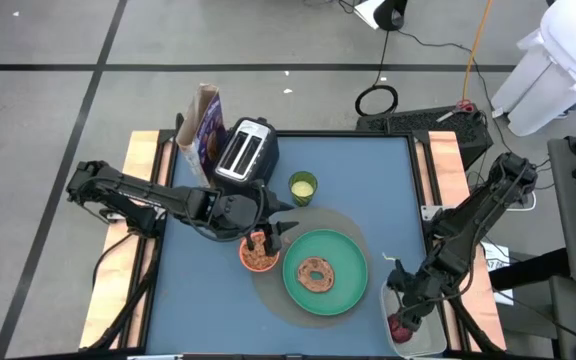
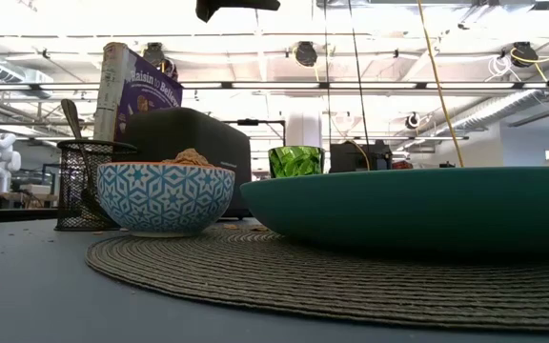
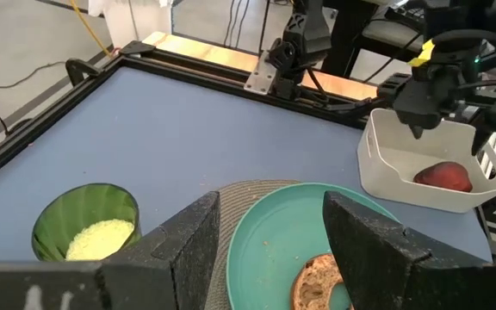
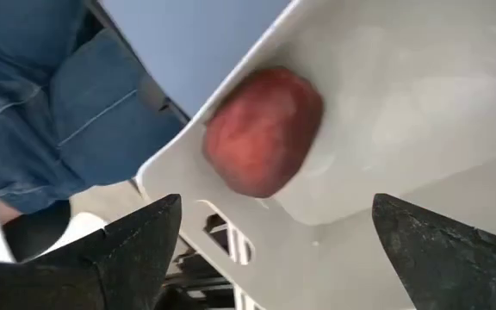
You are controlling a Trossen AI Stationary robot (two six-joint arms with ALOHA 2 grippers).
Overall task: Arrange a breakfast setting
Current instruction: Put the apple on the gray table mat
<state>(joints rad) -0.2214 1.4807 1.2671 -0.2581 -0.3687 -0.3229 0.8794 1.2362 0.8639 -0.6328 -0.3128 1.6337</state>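
Right gripper (image 4: 274, 232) jaws wide, empty, hanging over the white tub (image 1: 415, 318) at the table's near right corner, fruit (image 4: 263, 131) right below between the fingers. Left gripper (image 3: 269, 250) jaws part open, nothing visibly held, hovering over the bowl (image 1: 259, 254) near the table's middle, just beside the green plate (image 1: 325, 272).

Risks, my read:
- Fruit is round and sits against the tub wall; one finger may hit the rim or push the fruit aside, so the grasp slips or the light tub shifts.
- Left gripper is high over the bowl; a move down could clip it and spill cereal on the woven mat (image 2: 351, 276).

Containers:
- Tub: the fruit only.
- Bowl: brown cereal, heaped above the rim.
- Plate: bagel (image 1: 316, 272) at its centre.
- Green glass (image 3: 86, 222) toward the far side: yellowish grainy stuff at the bottom.
- Mesh holder (image 2: 86, 186): a spoon (image 2: 74, 124) standing in it.
- Cereal box (image 1: 206, 125) upright at the far left edge, beside the toaster (image 1: 244, 152).
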